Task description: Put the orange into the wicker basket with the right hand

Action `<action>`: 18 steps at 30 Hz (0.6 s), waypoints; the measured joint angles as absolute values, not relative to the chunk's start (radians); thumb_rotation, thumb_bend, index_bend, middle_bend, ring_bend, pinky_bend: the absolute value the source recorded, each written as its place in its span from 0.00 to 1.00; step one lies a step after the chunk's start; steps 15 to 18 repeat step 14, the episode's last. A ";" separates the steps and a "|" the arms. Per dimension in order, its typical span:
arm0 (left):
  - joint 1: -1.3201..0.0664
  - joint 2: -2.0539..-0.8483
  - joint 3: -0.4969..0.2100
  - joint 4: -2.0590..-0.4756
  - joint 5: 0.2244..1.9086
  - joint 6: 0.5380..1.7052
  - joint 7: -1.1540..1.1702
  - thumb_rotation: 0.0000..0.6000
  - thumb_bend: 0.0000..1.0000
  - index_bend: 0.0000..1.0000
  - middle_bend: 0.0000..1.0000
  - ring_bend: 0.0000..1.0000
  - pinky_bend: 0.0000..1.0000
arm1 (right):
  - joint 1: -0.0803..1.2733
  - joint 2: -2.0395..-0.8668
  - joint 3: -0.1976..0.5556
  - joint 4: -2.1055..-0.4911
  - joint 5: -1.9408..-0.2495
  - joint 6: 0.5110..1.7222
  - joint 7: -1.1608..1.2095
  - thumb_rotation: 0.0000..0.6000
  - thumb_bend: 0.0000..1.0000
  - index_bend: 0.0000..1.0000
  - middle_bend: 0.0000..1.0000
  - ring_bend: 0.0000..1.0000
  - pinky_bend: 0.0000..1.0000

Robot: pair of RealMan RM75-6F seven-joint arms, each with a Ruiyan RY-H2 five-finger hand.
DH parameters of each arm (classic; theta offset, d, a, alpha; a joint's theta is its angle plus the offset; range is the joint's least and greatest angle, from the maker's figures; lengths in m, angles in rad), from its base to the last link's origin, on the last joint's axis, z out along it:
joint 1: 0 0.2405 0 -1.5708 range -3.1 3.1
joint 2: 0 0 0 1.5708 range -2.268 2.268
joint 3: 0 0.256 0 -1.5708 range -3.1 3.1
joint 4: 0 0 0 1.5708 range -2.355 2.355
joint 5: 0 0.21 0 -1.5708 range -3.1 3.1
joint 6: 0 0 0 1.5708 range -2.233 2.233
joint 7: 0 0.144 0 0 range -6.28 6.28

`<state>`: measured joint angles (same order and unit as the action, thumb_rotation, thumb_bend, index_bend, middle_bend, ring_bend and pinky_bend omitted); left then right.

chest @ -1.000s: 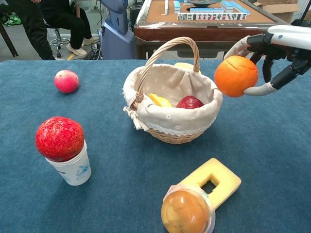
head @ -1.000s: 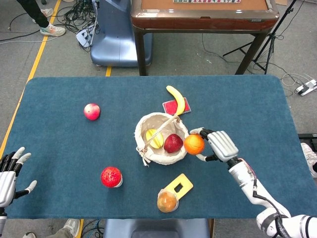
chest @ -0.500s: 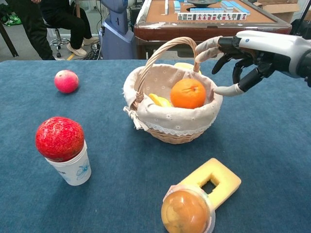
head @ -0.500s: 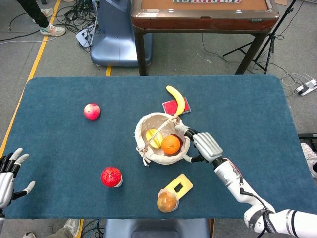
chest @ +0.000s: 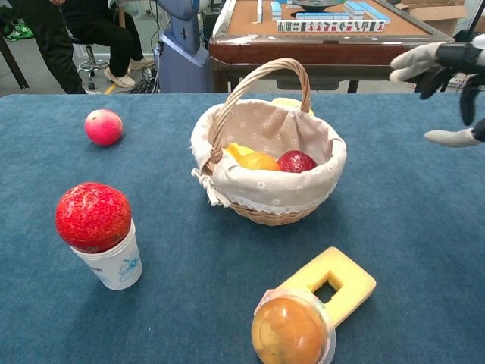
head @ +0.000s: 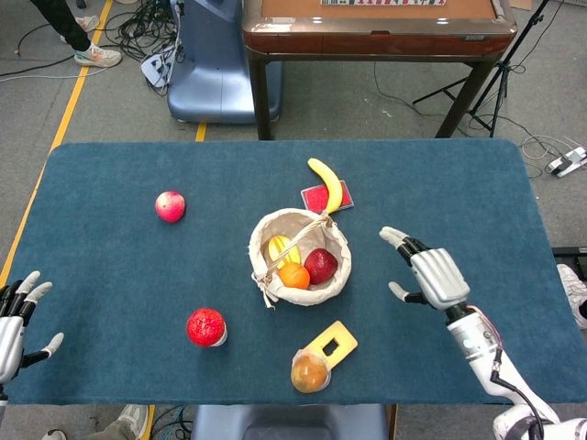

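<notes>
The orange (head: 294, 275) (chest: 260, 161) lies inside the cloth-lined wicker basket (head: 264, 240) (chest: 267, 201), beside a dark red fruit (head: 320, 265) (chest: 296, 161) and a yellow fruit (head: 278, 248). My right hand (head: 429, 274) (chest: 447, 74) hovers to the right of the basket, well apart from it, fingers spread and holding nothing. My left hand (head: 16, 319) is at the table's near left edge, fingers apart and empty; the chest view does not show it.
A banana (head: 326, 183) on a red card (head: 319, 197) lies behind the basket. A pink apple (head: 170, 206) (chest: 103, 127) sits far left. A red ball on a paper cup (head: 206, 327) (chest: 98, 231) and a yellow holder with an orange ball (head: 320, 356) (chest: 307, 315) stand near the front.
My right hand carried the orange over the basket, let it go, and drew back to the right. The orange now rests low in the basket.
</notes>
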<state>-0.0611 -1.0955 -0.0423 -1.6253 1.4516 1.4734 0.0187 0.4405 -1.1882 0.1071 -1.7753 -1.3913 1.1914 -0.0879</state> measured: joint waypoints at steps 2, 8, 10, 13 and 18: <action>-0.064 -1.098 -0.042 -1.627 1.453 1.470 0.023 1.00 0.26 0.18 0.00 0.00 0.00 | 0.407 -1.179 0.089 -1.766 -1.413 1.240 -0.105 1.00 0.28 0.12 0.15 0.24 0.56; -0.068 -1.101 -0.042 -1.631 1.456 1.467 0.031 1.00 0.26 0.18 0.00 0.00 0.00 | 0.308 -1.150 0.045 -1.740 -1.470 1.375 -0.138 1.00 0.28 0.12 0.16 0.24 0.56; -0.069 -1.101 -0.041 -1.632 1.458 1.466 0.031 1.00 0.26 0.18 0.00 0.00 0.00 | 0.273 -1.142 0.032 -1.733 -1.483 1.416 -0.143 1.00 0.28 0.12 0.17 0.24 0.56; -0.069 -1.101 -0.041 -1.631 1.459 1.468 0.030 1.00 0.26 0.18 0.00 0.00 0.00 | 0.227 -1.130 0.018 -1.726 -1.491 1.461 -0.136 1.00 0.28 0.12 0.17 0.24 0.56; -0.069 -1.100 -0.041 -1.631 1.461 1.468 0.029 1.00 0.26 0.18 0.00 0.00 0.00 | 0.215 -1.128 0.015 -1.723 -1.491 1.473 -0.133 1.00 0.28 0.12 0.17 0.24 0.56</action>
